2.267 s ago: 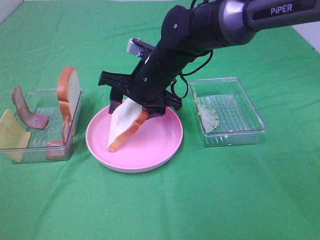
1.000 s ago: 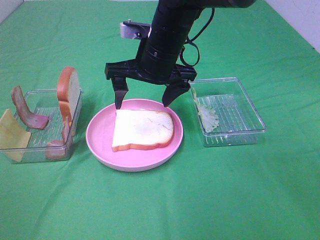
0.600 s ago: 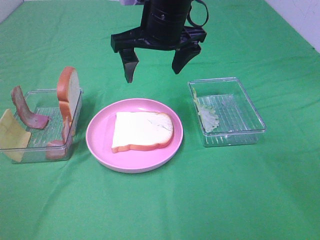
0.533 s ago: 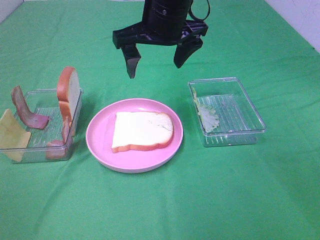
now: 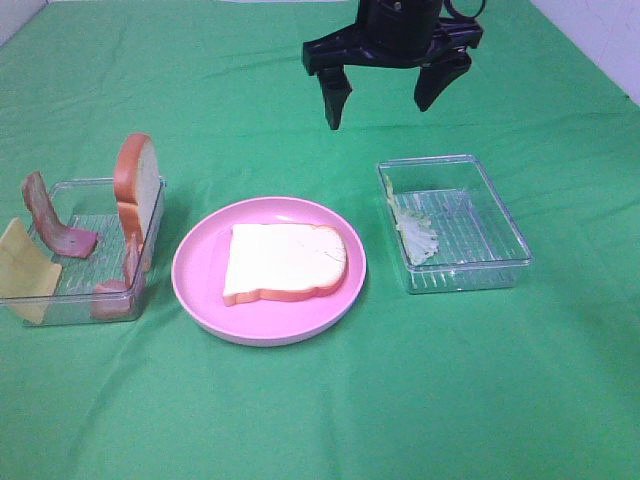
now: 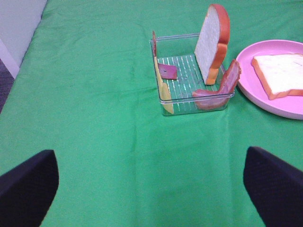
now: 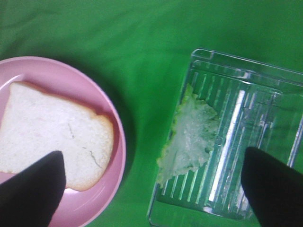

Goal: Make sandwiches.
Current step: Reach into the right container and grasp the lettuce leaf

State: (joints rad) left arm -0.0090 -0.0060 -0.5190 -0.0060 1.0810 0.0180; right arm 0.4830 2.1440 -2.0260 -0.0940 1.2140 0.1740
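Currently the squarish, matte bread slice (image 5: 285,262) lies flat on the glossy round plate (image 5: 195,270), long axis left-right. The right gripper (image 5: 379,112) hangs spread, empty.

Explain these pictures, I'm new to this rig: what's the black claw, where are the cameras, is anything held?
It is a two-armed robot. The wide picture comes from a camera mounted high; the others from a camera on each wrist. The black claw is the right gripper, open and empty above the green cloth; the left gripper is open and empty. A white bread slice lies flat on the round pink plate. The right clear plastic tray holds a pale-green lettuce leaf; the left clear tray holds an upright bread slice, reddish bacon strips and a yellow cheese square.
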